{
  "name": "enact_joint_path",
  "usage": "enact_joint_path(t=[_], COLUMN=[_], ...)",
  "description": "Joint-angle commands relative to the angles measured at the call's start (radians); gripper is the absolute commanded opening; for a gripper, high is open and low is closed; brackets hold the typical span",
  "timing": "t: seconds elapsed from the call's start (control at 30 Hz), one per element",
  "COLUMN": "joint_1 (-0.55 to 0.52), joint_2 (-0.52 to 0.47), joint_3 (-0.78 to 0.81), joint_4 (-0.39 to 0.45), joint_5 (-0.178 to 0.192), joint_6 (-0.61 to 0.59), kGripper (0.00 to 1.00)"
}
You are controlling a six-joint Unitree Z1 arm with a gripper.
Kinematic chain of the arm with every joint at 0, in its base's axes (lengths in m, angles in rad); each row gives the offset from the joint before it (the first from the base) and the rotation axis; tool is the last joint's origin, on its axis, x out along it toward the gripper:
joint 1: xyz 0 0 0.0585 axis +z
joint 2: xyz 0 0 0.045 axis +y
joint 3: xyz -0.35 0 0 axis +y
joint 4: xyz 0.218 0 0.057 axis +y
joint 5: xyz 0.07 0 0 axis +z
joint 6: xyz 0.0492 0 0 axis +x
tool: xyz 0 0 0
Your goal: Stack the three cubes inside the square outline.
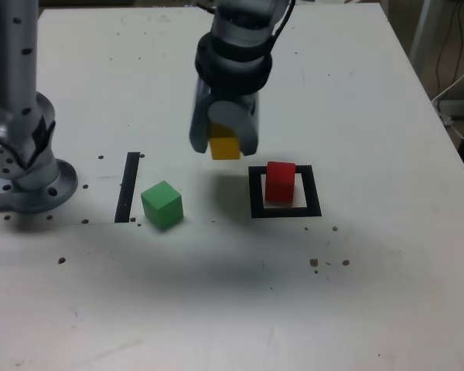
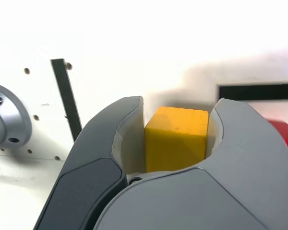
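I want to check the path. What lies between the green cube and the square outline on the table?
In the exterior view, only bare white table lies between the green cube and the square outline.

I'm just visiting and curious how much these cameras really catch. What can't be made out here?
- Yellow cube: in the exterior view the end effector covers its top and sides.
- Red cube: in the wrist view only a sliver shows, cut by the edge and a finger.
- Green cube: absent from the wrist view.
- Square outline: the red cube hides part of its centre in the exterior view.
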Motion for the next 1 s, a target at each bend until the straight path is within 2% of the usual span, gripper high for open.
enact_joint_path(t=[0.0,0.27,0.53,0.97], joint_1=[-0.016,-0.042,-0.056,-0.063], joint_2=[0.003,0.052,0.112,0.176], joint_3=[-0.027,-0.141,-0.224,-0.275], joint_4=[0.014,0.066,0.082,0.090], joint_5=[0.001,-0.007,-0.016,-0.032], joint_6=[-0.005,-0.007,-0.002,0.026], kGripper=[0.28,0.28,0.28,0.28])
